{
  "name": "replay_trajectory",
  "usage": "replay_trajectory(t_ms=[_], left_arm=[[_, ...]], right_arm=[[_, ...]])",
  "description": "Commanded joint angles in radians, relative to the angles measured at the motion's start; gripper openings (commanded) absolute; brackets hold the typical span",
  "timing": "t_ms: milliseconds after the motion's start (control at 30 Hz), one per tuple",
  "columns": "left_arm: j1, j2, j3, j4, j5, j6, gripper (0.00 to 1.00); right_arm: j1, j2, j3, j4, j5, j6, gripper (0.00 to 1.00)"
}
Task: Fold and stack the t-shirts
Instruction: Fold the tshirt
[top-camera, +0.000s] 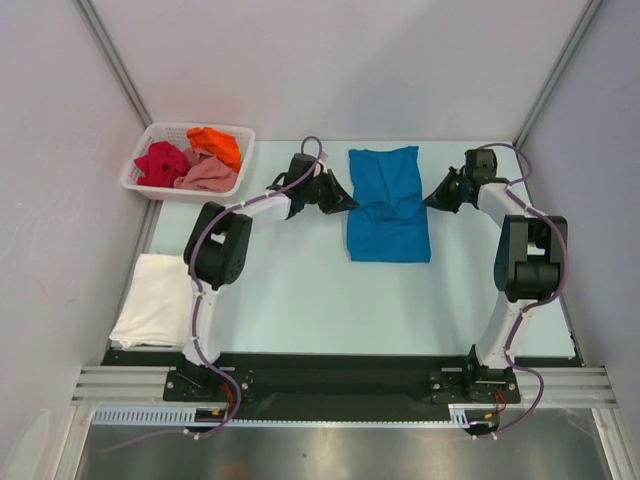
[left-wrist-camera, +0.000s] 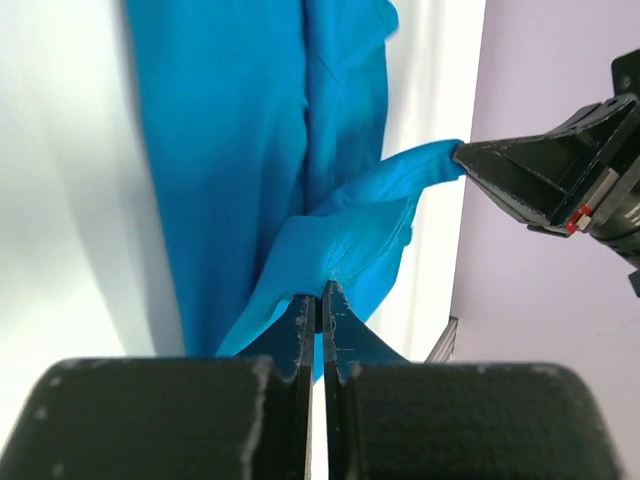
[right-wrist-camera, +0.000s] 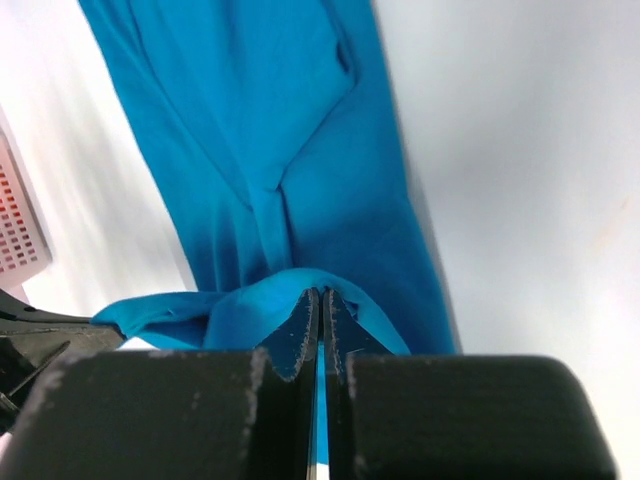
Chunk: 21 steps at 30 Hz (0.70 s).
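Lying mid-tabletop (top-camera: 300, 300), the bright blue t-shirt (top-camera: 388, 225) is folded to a rectangle. The left gripper (top-camera: 347, 203) pinches its left edge and the right gripper (top-camera: 430, 199) its right edge, both pressed tight on cloth.

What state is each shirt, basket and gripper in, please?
blue t-shirt, folded lengthwise on the table, pinched at both sides.
white t-shirt, folded flat, table's near left.
basket, upright, holds three shirts.
crimson t-shirt, crumpled in the basket.
orange t-shirt, crumpled in the basket.
pink t-shirt, crumpled in the basket.
left gripper, shut on the blue t-shirt.
right gripper, shut on the blue t-shirt.
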Motion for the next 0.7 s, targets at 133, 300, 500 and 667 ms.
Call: replay_trajectory(t_ms=[133,300,500,667], left_arm=[[0.028,0.073,0.109,0.022,0.038,-0.031,0.01],[0.039,0.116,0.153,0.022,0.06,-0.036,0.03],[0.041,0.165,0.204,0.022,0.075,-0.039,0.04],[0.051,0.191,0.232,0.021,0.067,-0.047,0.06]], right_arm=[[-0.023,0.1,0.107,0.046,-0.073,-0.029,0.0],[-0.034,0.138,0.127,0.048,-0.079,-0.036,0.0],[-0.051,0.174,0.163,0.051,-0.096,-0.041,0.0],[-0.059,0.204,0.186,0.057,-0.103,-0.043,0.04]])
